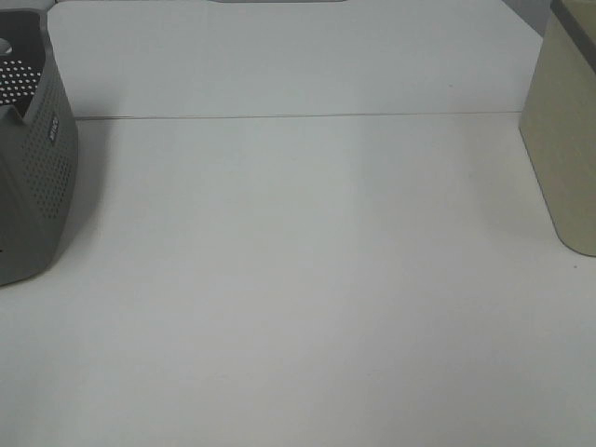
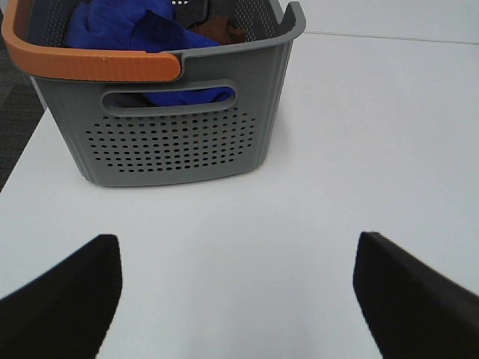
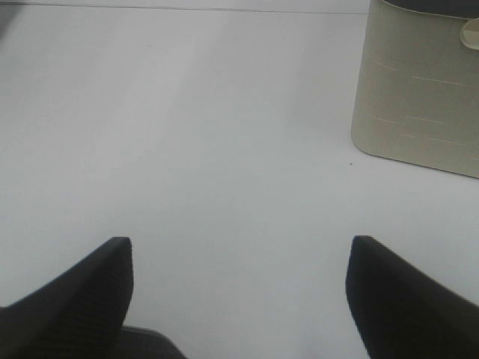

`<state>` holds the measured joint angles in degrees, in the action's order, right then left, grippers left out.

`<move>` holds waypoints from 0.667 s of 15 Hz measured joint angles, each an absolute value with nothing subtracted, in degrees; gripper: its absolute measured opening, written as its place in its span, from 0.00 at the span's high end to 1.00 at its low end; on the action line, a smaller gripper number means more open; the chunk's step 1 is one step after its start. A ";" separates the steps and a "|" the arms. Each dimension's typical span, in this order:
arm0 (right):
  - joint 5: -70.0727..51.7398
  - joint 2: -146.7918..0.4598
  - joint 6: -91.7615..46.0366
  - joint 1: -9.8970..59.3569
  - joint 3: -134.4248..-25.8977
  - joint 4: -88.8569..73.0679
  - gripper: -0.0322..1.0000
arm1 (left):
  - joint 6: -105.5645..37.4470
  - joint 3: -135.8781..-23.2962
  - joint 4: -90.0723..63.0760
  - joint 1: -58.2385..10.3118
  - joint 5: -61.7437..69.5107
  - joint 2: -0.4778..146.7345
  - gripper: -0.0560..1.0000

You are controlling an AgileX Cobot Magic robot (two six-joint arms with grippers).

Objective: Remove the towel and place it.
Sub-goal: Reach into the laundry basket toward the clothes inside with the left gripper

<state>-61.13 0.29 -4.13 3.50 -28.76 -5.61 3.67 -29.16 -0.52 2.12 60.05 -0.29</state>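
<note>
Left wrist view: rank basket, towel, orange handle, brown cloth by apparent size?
1. grey basket
2. towel, visible part only, rest hidden in the basket
3. orange handle, close to the towel's visible patch, so that order is unsure
4. brown cloth, only a scrap showing

White table (image 1: 298,279) fills most of view. Thin dark seam (image 1: 298,117) runs across it side to side, in upper part of view. Far left: grey basket (image 1: 42,186), cut off by frame edge, only part vis. Walls perforated w/ rows of small holes, sides taper in twd base. Small pale label (image 1: 53,128) on upper wall, text unreadable. Basket contents can't be made out from this angle. Far right: cream bin (image 1: 570,140), smooth plain side, darker band at top, also cropped by frame. Basket & bin well apart, table surface btwn them.
</note>
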 joint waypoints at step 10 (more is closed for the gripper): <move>-61.13 0.29 -4.13 3.50 -28.76 -5.61 0.23 | 3.67 -29.16 -0.52 2.12 60.05 -0.29 0.21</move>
<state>-61.13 0.29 -4.13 3.50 -28.76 -5.61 3.67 -29.16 -0.52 2.12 60.05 -0.29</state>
